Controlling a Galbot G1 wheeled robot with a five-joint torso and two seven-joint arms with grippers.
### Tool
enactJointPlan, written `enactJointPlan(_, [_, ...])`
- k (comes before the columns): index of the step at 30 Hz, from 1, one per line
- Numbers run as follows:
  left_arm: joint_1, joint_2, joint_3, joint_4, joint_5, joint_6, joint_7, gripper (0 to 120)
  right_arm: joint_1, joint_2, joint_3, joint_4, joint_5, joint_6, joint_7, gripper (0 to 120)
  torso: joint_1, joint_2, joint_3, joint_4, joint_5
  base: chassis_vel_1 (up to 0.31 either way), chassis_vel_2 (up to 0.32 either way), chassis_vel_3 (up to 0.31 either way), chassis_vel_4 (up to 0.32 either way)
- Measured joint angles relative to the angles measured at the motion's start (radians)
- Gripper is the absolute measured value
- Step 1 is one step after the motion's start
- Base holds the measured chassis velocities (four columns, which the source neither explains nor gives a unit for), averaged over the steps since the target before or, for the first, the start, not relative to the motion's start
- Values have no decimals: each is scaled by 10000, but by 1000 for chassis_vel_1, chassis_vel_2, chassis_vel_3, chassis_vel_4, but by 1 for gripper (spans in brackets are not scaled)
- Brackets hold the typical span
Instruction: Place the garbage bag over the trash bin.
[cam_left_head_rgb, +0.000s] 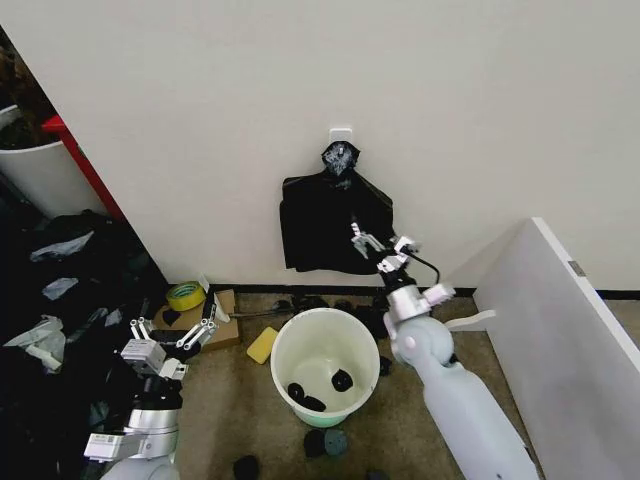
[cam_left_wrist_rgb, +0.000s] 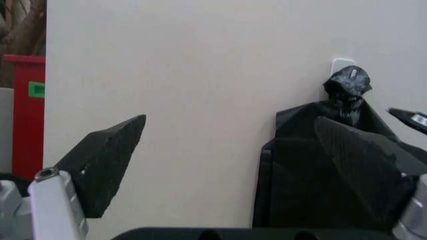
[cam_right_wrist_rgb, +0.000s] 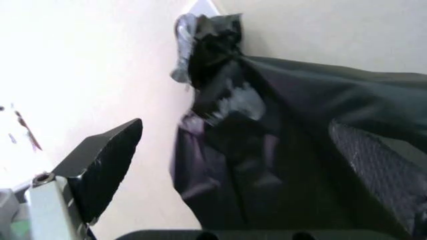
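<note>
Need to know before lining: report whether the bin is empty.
Not empty: the upright trash bin holds small black lumps on its bottom.

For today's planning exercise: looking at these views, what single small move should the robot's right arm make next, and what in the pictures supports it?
Probably ease the open right gripper forward to close on the flat black plastic bundle knotted at its top on the wall hook. Its fingers straddle the plastic without pinching, the round cream-white trash bin stands unlined below, and the left gripper waits open well above the floor.

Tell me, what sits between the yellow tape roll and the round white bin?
In the head view, a flat yellow pad on the carpet, between tape roll and bin.
</note>
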Motion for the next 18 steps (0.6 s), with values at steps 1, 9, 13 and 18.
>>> enactJointPlan(1, [-5, 5, 0, 10, -8, 2, 1, 100, 125, 91, -28, -126, 81, 69, -134, 100, 0, 0, 0, -1, -1, 0, 0, 0, 0])
enactJointPlan(9, [-20, -14, 44, 25, 3, 20, 39, 100, 984, 813, -198, -1078, -276, 599, -875, 100, 0, 0, -1, 0, -1, 0, 0, 0, 0])
enactJointPlan(13, [-5, -33, 52, 37, 30, 17, 48, 100, 1233, 947, -231, -1530, -1043, 920, -950, 100, 0, 0, 0, 0, -1, 0, 0, 0, 0])
enactJointPlan(18, [14, -49, 52, 37, 46, -8, 60, 100, 1484, 1031, -89, -2187, -2393, 1509, -988, 100, 0, 1, 0, -1, 0, 0, 0, 0, 0])
